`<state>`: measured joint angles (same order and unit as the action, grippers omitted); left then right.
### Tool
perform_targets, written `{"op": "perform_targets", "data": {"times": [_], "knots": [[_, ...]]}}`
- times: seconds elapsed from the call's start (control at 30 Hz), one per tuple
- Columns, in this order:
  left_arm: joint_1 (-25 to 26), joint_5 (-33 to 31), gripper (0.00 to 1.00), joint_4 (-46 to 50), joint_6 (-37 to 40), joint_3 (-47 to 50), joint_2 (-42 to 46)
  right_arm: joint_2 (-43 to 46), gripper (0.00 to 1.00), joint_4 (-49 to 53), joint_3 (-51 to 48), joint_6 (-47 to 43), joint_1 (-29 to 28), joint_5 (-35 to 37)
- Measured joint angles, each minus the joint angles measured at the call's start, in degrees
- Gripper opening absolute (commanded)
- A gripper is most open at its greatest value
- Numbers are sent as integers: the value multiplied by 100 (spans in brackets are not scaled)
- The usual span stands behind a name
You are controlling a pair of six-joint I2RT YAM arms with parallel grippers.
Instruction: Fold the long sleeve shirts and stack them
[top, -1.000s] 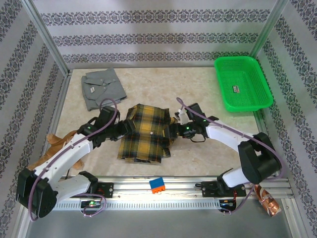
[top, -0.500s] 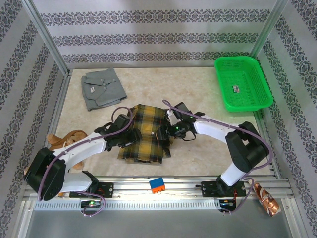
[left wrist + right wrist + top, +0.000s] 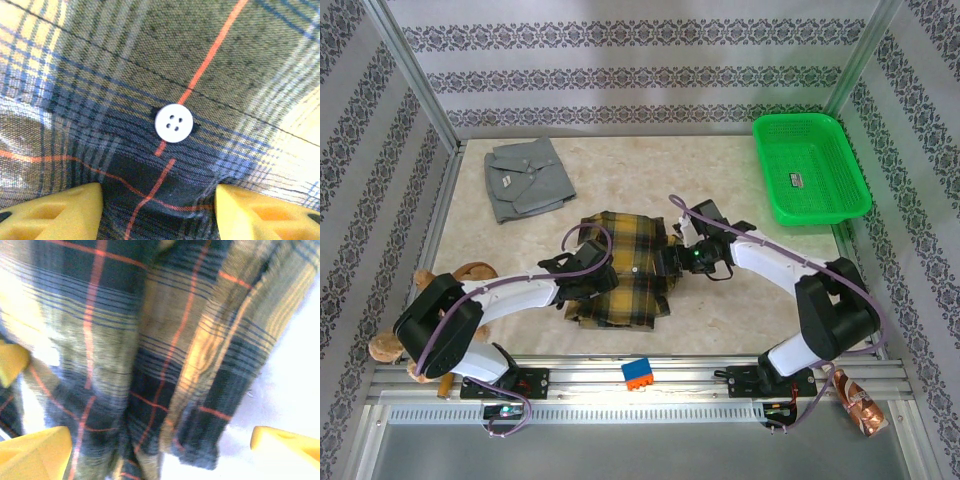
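1. Risk: the plaid shirt (image 3: 620, 270), mid-tabletop (image 3: 750, 320), is only loosely folded; a sideways drag could pull its layers apart
2. The left arm (image 3: 510, 295) reaches low over its left half; cloth sits between the left jaws, clamped or not I cannot tell
3. The right arm (image 3: 770, 262) sits low at its right edge, right jaws wide open
4. The grey shirt (image 3: 525, 178) lies folded far left

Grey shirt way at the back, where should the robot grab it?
Probably its near edge, the side facing the arms. The grey shirt lies flat and folded on the table, apart from the other shirt. Coming in low from the near side would likely let all the layers be pinched together at that edge.
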<state>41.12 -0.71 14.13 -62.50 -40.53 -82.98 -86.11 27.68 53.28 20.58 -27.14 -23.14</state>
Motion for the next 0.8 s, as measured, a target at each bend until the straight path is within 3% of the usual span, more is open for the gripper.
{"op": "perform_targets", "data": {"times": [0.13,0.23,0.3,0.37,0.4,0.5,0.8], "knots": [[-31,-46,68,409,-22,-116,566,566,82,96,417,160,-63,-107],[-323,87,68,778,120,-551,1069,723,67,-50,520,457,-385,-225],[-649,262,59,833,273,-918,1167,649,54,-136,520,758,-654,-310],[-1045,492,41,763,459,-1202,1102,474,44,-343,481,1117,-933,-409],[-1217,619,33,680,533,-1263,1012,372,38,-461,459,1276,-1062,-442],[-1611,1023,26,365,715,-1373,424,28,24,-734,420,1729,-1399,-496],[-1725,1620,23,-227,933,-2188,-1679,-647,13,-1172,33,2496,-1810,-372]]}}
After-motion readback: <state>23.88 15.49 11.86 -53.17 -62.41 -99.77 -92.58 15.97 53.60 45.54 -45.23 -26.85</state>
